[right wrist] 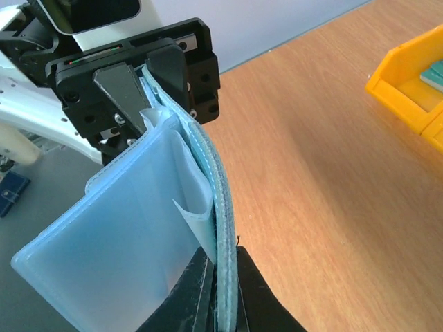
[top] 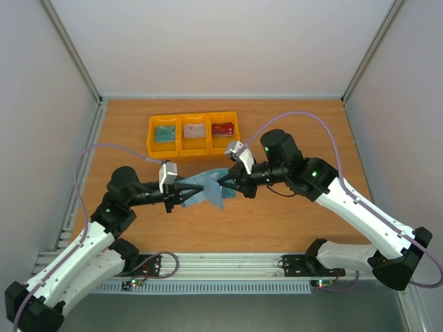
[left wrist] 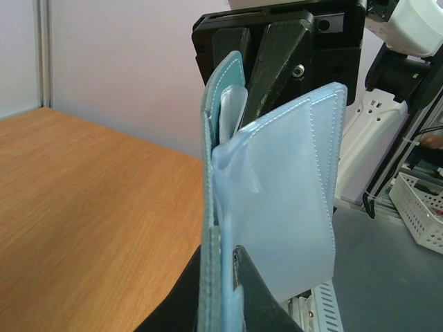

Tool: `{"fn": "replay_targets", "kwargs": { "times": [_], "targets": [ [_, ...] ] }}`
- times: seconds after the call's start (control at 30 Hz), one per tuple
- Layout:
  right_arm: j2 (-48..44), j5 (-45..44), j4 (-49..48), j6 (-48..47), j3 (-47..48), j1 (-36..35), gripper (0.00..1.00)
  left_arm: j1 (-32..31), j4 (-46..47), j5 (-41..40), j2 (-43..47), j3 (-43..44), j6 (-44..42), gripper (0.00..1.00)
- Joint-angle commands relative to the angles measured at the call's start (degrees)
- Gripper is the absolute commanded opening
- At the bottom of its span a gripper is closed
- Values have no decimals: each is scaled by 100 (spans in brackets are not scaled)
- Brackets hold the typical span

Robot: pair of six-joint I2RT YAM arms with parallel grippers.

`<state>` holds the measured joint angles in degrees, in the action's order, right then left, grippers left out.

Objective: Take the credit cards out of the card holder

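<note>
Three cards (top: 194, 130): laid in bins (top: 149, 135), well apart from both jaws.
Holder (top: 211, 190): pinched at opposite ends by left gripper (top: 185, 192) and right gripper (top: 223, 181).
Pale card (left wrist: 232, 111): one seems left inside, beside the right jaws.

No text, number, brand or sign is legible in any view. The red card (top: 222, 128), in the right compartment of the yellow bin (top: 237, 133) at the far side of the desk (top: 291, 221), carries pale markings that are too small to read. The card holder (right wrist: 138, 228) shows plain pale-blue faces with stitched edges.
</note>
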<state>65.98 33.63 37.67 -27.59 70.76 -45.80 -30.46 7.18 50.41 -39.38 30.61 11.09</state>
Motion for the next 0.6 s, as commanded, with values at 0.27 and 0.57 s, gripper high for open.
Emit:
{"fn": "replay_targets", "kwargs": {
  "times": [0.27,0.57],
  "targets": [
    [43,-837,-72,372,116,284,1,-46,81,674,135,95,-237,52],
    [-314,-749,-155,585,34,1040,1,-48,-956,855,462,411,-1242,56]
  ]
}}
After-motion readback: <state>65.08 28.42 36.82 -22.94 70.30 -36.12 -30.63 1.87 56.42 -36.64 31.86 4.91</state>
